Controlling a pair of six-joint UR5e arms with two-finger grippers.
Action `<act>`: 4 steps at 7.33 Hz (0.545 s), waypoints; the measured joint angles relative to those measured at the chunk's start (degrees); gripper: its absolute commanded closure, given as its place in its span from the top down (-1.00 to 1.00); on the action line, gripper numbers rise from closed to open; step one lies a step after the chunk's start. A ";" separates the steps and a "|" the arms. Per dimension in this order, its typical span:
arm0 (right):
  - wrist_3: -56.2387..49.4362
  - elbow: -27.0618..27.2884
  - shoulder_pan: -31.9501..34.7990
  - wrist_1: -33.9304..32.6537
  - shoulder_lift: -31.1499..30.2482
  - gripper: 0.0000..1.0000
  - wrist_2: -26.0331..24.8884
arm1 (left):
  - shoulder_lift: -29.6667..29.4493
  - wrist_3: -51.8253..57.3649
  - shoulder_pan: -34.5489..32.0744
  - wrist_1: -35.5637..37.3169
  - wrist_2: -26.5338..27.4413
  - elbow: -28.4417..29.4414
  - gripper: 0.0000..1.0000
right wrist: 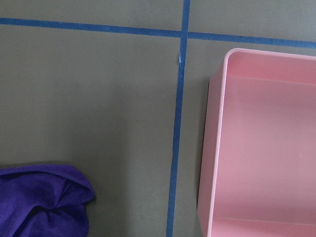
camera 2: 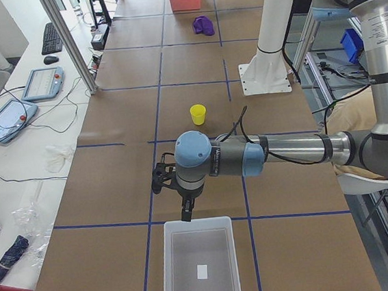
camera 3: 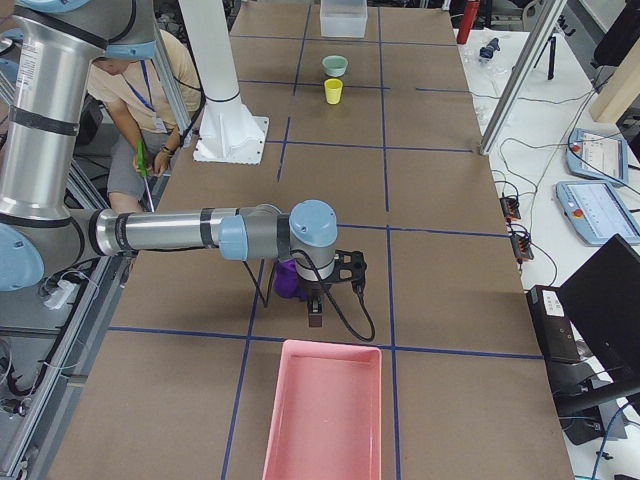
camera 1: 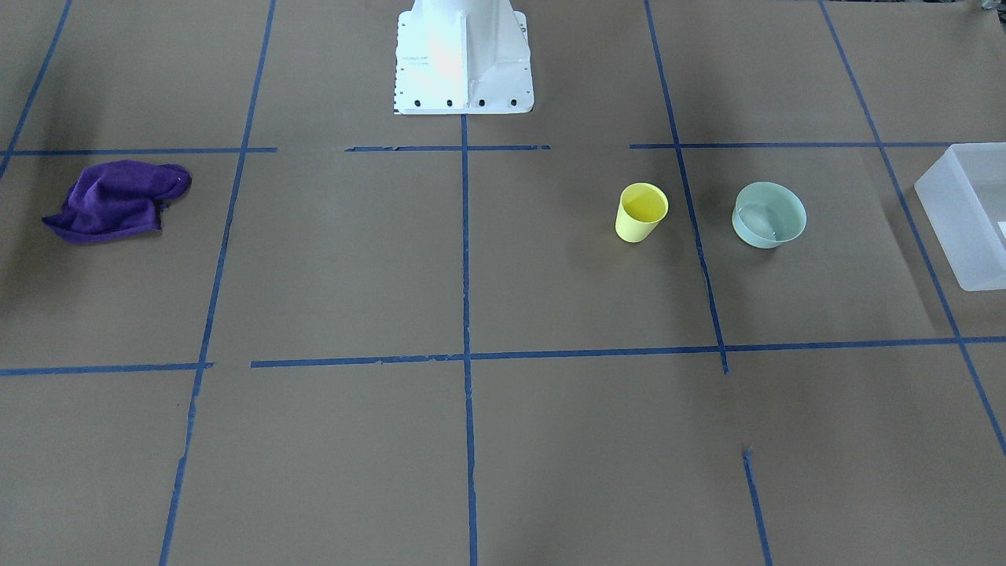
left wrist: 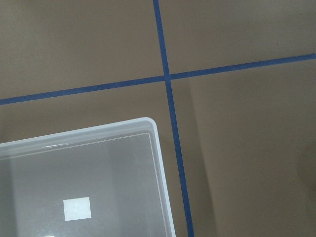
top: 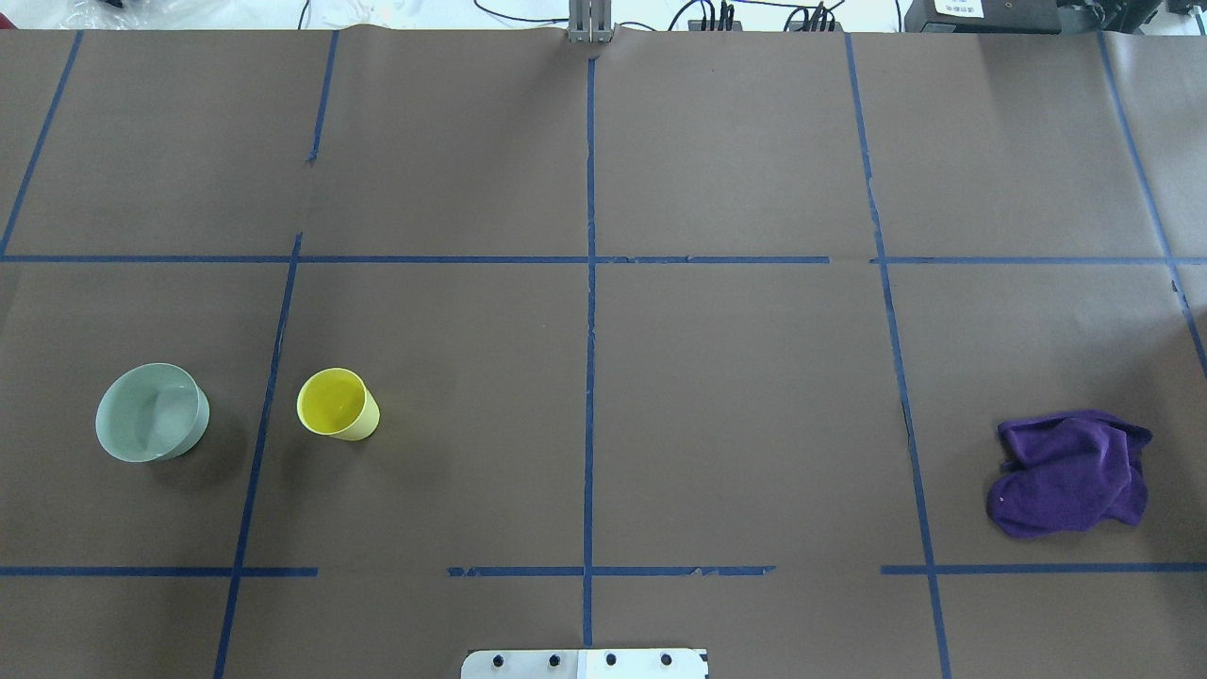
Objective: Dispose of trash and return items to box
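The small yellow cup (camera 1: 640, 212) stands upright on the brown table, next to a pale green bowl (camera 1: 769, 214); it also shows in the overhead view (top: 337, 404). The frosted translucent box (camera 2: 166, 272) sits empty at the table's left end, and the left wrist view shows its corner (left wrist: 158, 148). My left gripper (camera 2: 185, 215) hangs just above the box's near edge, far from the cup; I cannot tell if it is open or shut. My right gripper (camera 3: 314, 320) hangs between a purple cloth (camera 3: 287, 283) and a pink bin (camera 3: 330, 346); I cannot tell its state either.
The purple cloth (top: 1070, 471) lies crumpled at the table's right end, and the right wrist view shows it beside the empty pink bin (right wrist: 217, 148). The robot's white pedestal (camera 1: 464, 55) stands at the table's middle edge. Blue tape lines grid the table. A person sits behind the robot.
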 measured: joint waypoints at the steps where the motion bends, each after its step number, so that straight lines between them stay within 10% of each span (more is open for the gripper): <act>1: -0.03 0.00 0.00 0.03 0.00 1.00 0.00 | -0.06 0.00 0.09 -0.28 0.00 -0.04 1.00; 4: -0.07 0.85 -0.33 -0.01 0.06 1.00 0.13 | -0.35 0.06 0.59 -1.32 0.06 0.00 1.00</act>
